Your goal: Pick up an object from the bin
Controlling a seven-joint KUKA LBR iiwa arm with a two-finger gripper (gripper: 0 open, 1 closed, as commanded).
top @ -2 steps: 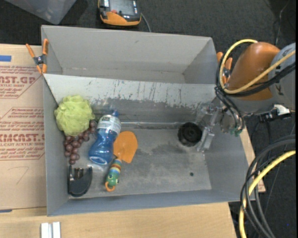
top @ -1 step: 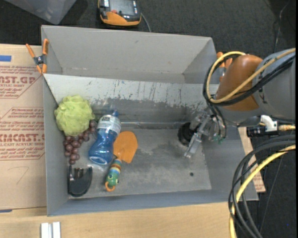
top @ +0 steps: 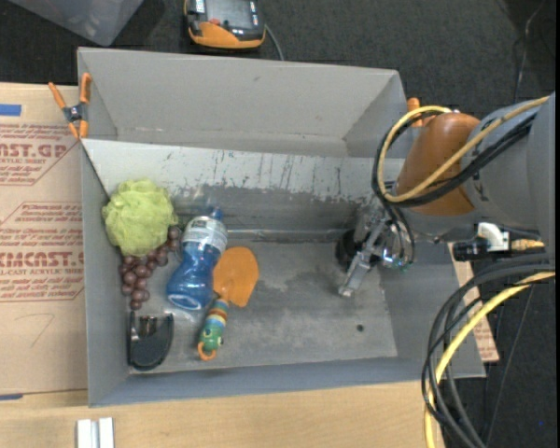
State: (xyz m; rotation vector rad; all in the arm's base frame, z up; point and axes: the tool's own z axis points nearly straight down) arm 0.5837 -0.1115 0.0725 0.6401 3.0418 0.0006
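approach is the step in hand: your gripper [top: 359, 267] hangs over bare floor at the right of the bin [top: 261, 110], jaws' state impossible to tell, so next steer it across to the orange piece [top: 235, 276] beside the blue bottle [top: 196, 261].

Grey metal bin [top: 299, 329], floor scuffed, bare across the middle. Along the left wall, all on the floor: yellow-green toy lettuce [top: 140, 216] at the back, dark grape bunch [top: 142, 271] touching its front, small black object [top: 149, 339] of unclear kind in the front corner. Just beside these, blue plastic bottle [top: 194, 264] lying down, touching an orange spatula [top: 235, 278] with a many-coloured handle.
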